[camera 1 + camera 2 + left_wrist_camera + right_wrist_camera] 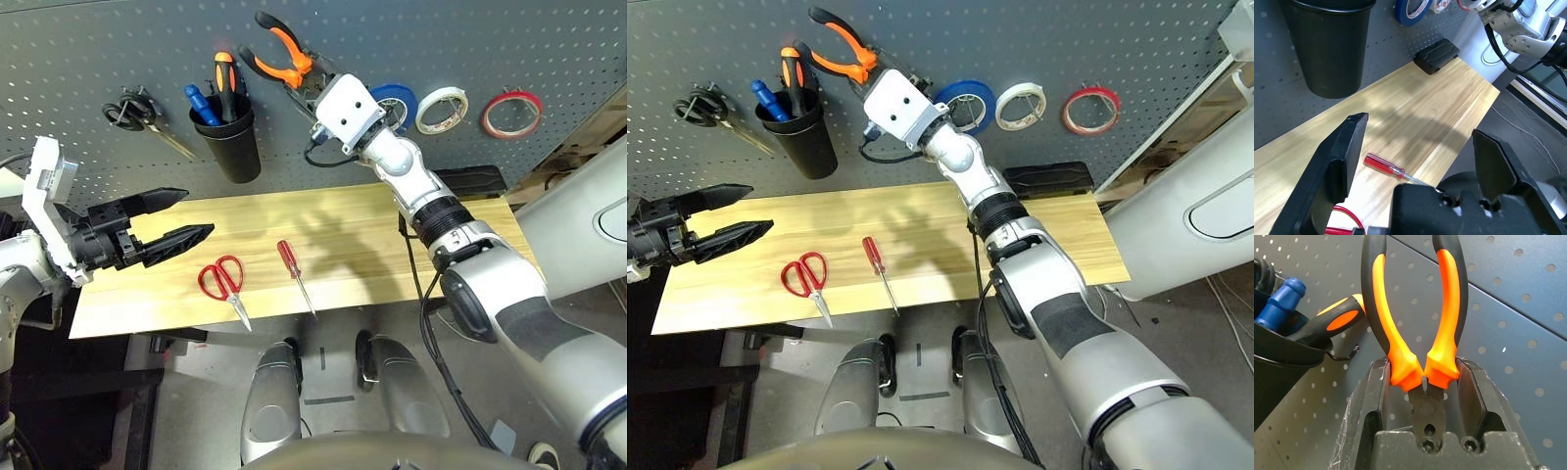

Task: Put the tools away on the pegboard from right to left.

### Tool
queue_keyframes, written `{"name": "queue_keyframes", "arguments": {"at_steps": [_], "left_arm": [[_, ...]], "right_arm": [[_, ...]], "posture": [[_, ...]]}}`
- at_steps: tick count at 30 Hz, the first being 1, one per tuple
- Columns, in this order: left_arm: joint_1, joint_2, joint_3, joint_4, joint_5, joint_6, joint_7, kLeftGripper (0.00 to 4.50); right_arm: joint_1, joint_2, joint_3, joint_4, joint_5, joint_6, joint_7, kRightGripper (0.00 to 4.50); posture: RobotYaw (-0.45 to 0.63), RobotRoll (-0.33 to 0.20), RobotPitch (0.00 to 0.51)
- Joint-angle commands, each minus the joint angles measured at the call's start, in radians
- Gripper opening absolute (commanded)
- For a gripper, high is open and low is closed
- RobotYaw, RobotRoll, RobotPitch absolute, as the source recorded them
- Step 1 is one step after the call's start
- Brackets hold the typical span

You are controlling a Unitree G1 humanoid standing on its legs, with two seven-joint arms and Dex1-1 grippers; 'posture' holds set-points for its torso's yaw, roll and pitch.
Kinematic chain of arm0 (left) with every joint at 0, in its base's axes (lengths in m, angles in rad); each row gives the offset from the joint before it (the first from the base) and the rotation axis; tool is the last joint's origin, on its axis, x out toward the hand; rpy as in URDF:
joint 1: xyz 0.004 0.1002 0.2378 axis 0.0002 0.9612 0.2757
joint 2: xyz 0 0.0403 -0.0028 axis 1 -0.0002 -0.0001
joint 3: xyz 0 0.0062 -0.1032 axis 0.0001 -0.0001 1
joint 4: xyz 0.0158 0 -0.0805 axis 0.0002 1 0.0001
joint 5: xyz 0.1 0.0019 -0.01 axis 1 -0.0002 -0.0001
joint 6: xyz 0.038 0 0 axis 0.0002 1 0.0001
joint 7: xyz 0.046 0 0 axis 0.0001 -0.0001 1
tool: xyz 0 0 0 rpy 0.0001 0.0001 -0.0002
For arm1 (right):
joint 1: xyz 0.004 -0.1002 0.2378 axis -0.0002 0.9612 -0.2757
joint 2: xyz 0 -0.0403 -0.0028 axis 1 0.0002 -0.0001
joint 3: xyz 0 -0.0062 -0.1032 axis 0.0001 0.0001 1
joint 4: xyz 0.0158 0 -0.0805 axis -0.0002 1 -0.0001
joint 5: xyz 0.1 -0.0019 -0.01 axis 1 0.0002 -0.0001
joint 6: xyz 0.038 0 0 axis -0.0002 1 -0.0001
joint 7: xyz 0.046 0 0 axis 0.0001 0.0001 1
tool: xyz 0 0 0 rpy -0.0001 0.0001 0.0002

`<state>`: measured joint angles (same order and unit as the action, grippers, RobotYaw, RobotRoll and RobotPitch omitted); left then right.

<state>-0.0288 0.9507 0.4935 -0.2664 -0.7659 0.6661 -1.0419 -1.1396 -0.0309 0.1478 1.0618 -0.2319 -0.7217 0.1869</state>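
Our left gripper [201, 211] has jaws wide near tabletop's [147, 304] left edge; right gripper [1424, 362] holds pliers [1442, 360] at pegboard [1518, 308]. Premature release could drop them.

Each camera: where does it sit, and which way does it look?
Left and right eye: on the head, looking forward and down at the table; both forearms and legs show.
Left wrist: on the left arm, looking past its open gripper at the screwdriver.
Right wrist: on the right arm, looking at the pegboard past its gripper.
Both wrists share the black cup.
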Motion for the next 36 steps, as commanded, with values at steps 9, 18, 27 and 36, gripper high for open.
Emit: {"name": "queue_keyframes", "arguments": {"at_steps": [9, 18, 27, 36], "left_arm": [[0.03, 0.006, 0.017, -0.041, -0.024, 0.024, 0.004, 4.5], [0.028, 0.005, 0.014, -0.045, -0.027, 0.028, 0.006, 4.5], [0.027, 0.001, 0.013, -0.047, -0.027, 0.026, 0.01, 4.5], [0.018, -0.002, 0.0, -0.039, -0.026, 0.021, 0.011, 4.5]], "right_arm": [[-0.019, 0.003, -0.022, 0.077, 0.024, 0.002, -0.01, 2.1], [-0.002, 0.015, -0.065, 0.112, 0.07, 0.041, 0.011, 2.1], [-0.019, 0.018, -0.035, 0.083, 0.027, -0.014, -0.005, 2.1], [-0.028, 0.018, -0.015, 0.013, -0.011, -0.055, -0.072, 2.1]], "posture": [[0.14, 0.0, 0.221], [0.14, 0.0, 0.224], [0.15, 0.0, 0.223], [0.14, 0.0, 0.224]]}}
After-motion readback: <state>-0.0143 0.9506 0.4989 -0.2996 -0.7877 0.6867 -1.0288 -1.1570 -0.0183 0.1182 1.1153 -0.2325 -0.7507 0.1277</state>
